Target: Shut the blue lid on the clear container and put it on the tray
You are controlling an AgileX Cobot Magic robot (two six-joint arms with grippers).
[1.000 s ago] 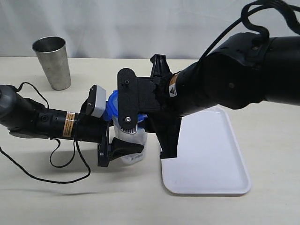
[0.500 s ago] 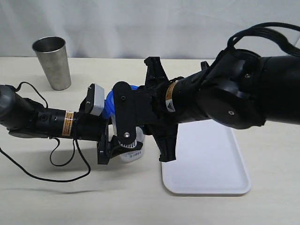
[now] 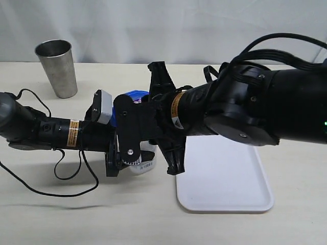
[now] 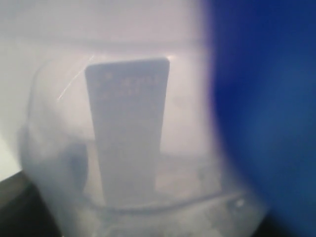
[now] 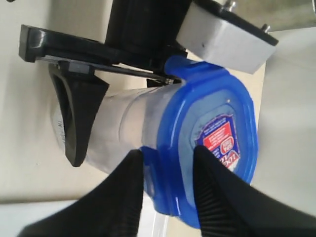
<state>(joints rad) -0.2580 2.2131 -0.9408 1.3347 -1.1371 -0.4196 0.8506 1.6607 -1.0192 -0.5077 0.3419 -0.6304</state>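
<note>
At the white tray's [image 3: 225, 178] nine o'clock, the left gripper [image 3: 113, 153] clamps the clear container [image 5: 123, 123] steady. The right gripper's [image 5: 165, 158] part-open jaws straddle the blue lid's [image 5: 212, 133] rim, likely to snap it shut; contact is unclear.

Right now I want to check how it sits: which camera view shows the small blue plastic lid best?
The right wrist view: the small blue plastic lid shows large, sticker visible, atop the tall translucent plastic canister. The exterior view shows only a blue sliver; the left wrist view only a blurred blue patch.
</note>
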